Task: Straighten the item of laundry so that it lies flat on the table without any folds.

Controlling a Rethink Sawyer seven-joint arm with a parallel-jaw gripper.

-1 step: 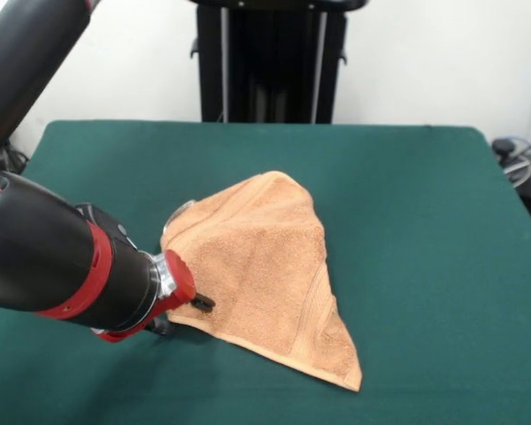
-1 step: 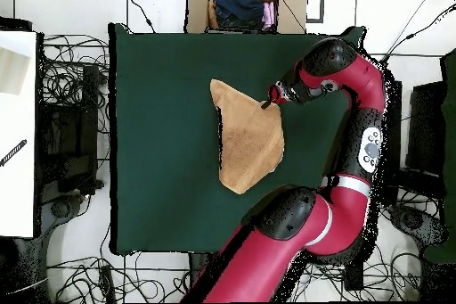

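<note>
Pincer (image 1: pixel 203 303) at folded towel (image 1: pixel 270 266) edge, opening hidden, green table (image 1: pixel 425 221)

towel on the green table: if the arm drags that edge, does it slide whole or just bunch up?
Likely floppy: the towel already lies folded into a rough triangle, so it has no stiffness of its own. The terry pile on the felt-like table probably grips, so a drag may stretch or bunch it before it slides. With the tool at one edge, a lift would probably peel a layer rather than raise it all.
</note>
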